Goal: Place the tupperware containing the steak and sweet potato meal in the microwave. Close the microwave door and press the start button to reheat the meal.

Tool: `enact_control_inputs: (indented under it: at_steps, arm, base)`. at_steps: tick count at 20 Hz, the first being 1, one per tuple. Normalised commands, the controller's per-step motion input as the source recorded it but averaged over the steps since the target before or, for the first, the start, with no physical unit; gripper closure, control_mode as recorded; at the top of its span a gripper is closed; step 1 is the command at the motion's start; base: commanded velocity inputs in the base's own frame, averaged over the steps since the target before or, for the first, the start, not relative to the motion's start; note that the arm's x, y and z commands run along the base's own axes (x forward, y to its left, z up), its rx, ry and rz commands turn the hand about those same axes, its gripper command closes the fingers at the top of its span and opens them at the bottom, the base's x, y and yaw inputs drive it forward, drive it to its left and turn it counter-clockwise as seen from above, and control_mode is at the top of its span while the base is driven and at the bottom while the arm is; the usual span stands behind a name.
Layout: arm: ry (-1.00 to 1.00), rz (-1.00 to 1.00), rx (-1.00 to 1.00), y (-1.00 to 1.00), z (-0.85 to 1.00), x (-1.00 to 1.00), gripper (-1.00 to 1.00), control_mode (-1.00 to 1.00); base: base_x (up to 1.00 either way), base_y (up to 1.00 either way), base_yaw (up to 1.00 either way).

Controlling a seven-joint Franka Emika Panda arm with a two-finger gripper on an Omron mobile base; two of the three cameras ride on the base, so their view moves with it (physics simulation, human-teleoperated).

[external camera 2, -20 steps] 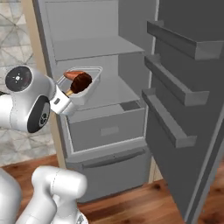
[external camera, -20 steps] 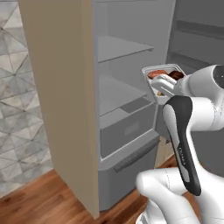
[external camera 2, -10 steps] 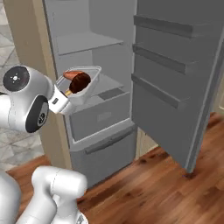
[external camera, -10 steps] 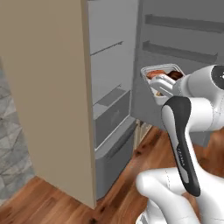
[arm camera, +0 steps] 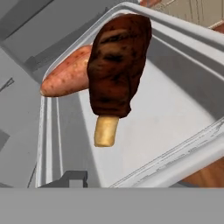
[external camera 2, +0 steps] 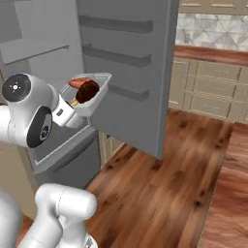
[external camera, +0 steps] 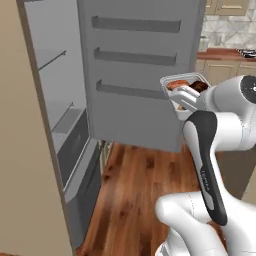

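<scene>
My gripper (external camera: 181, 104) is shut on the near rim of the tupperware (external camera: 183, 86) and holds it up in the air in front of the open fridge. The tray (external camera 2: 97, 97) is a shallow grey-white one, tilted a little. Inside it lies the dark brown steak (external camera 2: 88, 92) with a pale bone end, and behind it the orange sweet potato (external camera 2: 78, 82). In the hand view the steak (arm camera: 118, 65) lies across the tray (arm camera: 175, 151) with the sweet potato (arm camera: 68, 75) at its far wall; one dark fingertip (arm camera: 70, 178) shows at the rim. The microwave and its door are out of view.
The grey fridge door (external camera: 140, 75) with three shelf rails stands open just behind the tray. The fridge body with drawers (external camera: 75, 145) is to the left. A wooden floor (external camera 2: 160, 193) stretches ahead. Beige cabinets under a brown counter (external camera 2: 213, 89) line the far right.
The whole picture has swung: the base has turned, so the fridge slid left and the cabinets came into view. The tupperware stays in my grip, unchanged against the arm.
</scene>
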Motion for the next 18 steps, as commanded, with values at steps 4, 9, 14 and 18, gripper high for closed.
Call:
enact_control_inputs:
  at_steps: [4,9,14,18]
  arm:
    - [0.0,0.0,0.0,0.0,0.0,0.0,1.0,1.0]
    - [0.0,0.0,0.0,0.0,0.0,0.0,1.0,1.0]
    - [0.0,0.0,0.0,0.0,0.0,0.0,1.0,1.0]
    - [0.0,0.0,0.0,0.0,0.0,0.0,1.0,1.0]
  base:
    - [0.0,0.0,-0.61]
    - [-0.28,0.04,-0.54]
    - [-0.93,0.3,-0.44]
    - [-1.0,0.29,-0.55]
